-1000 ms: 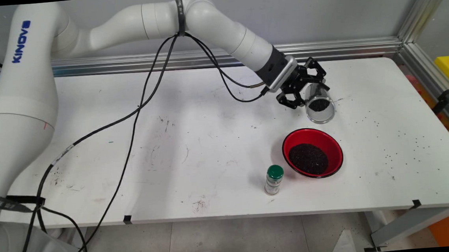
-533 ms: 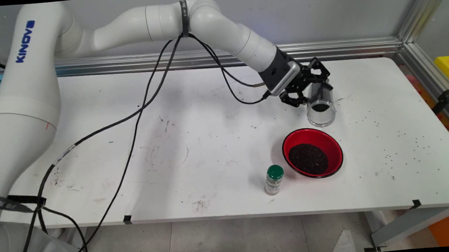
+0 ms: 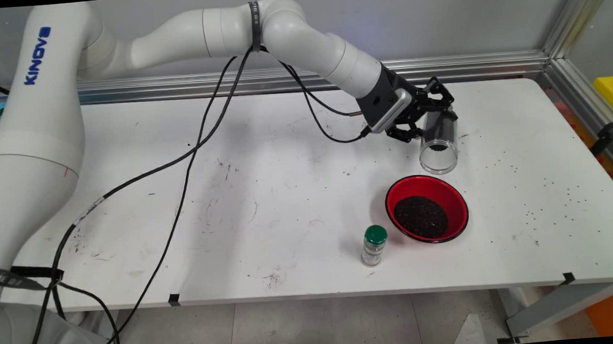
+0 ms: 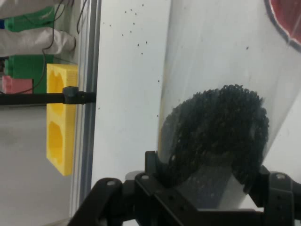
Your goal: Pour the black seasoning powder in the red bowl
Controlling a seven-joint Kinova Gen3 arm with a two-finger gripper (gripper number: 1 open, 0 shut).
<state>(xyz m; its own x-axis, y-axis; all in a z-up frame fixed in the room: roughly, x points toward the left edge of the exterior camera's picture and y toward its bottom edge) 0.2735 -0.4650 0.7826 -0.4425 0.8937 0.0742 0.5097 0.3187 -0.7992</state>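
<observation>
My gripper (image 3: 427, 115) is shut on a clear plastic cup (image 3: 438, 141), held tilted above the table with its open mouth facing down toward the camera. Black grains (image 4: 216, 132) lie inside the cup near its closed end, seen large in the hand view between the fingers (image 4: 155, 165). A red bowl (image 3: 426, 209) holding a heap of the same black grains sits on the table just below and in front of the cup. Left of the bowl stands a small jar with a green lid (image 3: 374, 244).
Loose black grains are scattered over the right part of the white table (image 3: 545, 193). Black cables (image 3: 186, 153) hang from the arm across the table's left half. A metal rail (image 3: 466, 63) runs along the back edge, with a yellow block (image 4: 60, 117) beyond the right end.
The gripper has shifted slightly right and turned, tipping the cup further over; the grains have spread along its lower side.
</observation>
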